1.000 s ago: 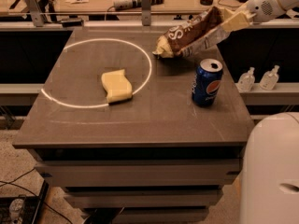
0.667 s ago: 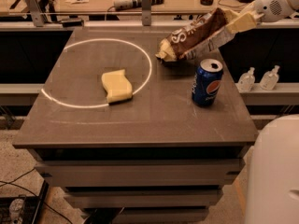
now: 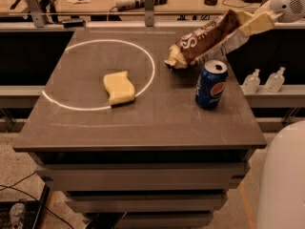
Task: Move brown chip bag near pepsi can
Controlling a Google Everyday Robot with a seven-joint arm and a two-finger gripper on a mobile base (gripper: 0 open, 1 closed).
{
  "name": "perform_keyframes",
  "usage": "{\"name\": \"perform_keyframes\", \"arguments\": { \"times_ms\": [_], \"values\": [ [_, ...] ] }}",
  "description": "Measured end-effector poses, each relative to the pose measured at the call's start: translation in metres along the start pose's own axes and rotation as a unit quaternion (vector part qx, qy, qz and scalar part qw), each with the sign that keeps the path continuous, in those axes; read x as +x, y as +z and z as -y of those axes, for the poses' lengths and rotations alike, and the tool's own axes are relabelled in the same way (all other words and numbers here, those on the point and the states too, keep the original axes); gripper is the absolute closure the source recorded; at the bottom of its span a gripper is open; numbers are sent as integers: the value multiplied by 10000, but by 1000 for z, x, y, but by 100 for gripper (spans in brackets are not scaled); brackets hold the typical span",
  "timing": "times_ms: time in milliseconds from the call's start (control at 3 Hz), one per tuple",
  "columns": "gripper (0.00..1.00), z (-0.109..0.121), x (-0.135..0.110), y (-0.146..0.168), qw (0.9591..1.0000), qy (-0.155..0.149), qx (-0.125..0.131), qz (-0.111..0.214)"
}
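A: Where do we have the brown chip bag (image 3: pixel 204 42)?

B: Over the far-right corner of the table (image 3: pixel 157 123). Our gripper (image 3: pixel 242 26) is at the upper right, fingers pinched on the bag's top end. The bag hangs tilted.

A: Long axis?

B: Diagonal. The high end is up-right in the gripper. The low sealed end is down-left and points toward the white ring (image 3: pixel 144 51). The white lettering faces us. We can't tell if the low end touches the tabletop or sits just above it.

A: And the pepsi can (image 3: pixel 211 84)?

B: Upright, in front of the bag, roughly under its middle. They're near each other, with no gap showing between the bag's underside and the can's top.

A: Edges?

B: The can is close to the right edge, with only a narrow strip of table beside it. Past that edge we see two small bottles (image 3: pixel 263 80) on a lower ledge. The bag's high end and the gripper overhang the far-right corner. The front edge is well away from both bag and can.

A: Open room?

B: There's bare top between the can and the sponge (image 3: pixel 119 87), plus the whole front strip. The sponge lies inside the ring with its near edge at the line, well apart from the can. Our white body (image 3: pixel 286 180) shows at lower right, off the front-right corner.
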State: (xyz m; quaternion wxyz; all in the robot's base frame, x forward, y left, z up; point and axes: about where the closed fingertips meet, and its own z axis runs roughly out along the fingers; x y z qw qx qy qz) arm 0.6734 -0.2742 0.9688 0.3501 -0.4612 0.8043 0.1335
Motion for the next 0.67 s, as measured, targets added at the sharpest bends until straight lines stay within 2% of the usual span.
{"name": "perform_keyframes", "arguments": {
  "times_ms": [333,667],
  "values": [
    [100,-7,4,-10,9999,30,-93,-63],
    [82,-5,3,-5,10000,30,-82,-41]
  ]
}}
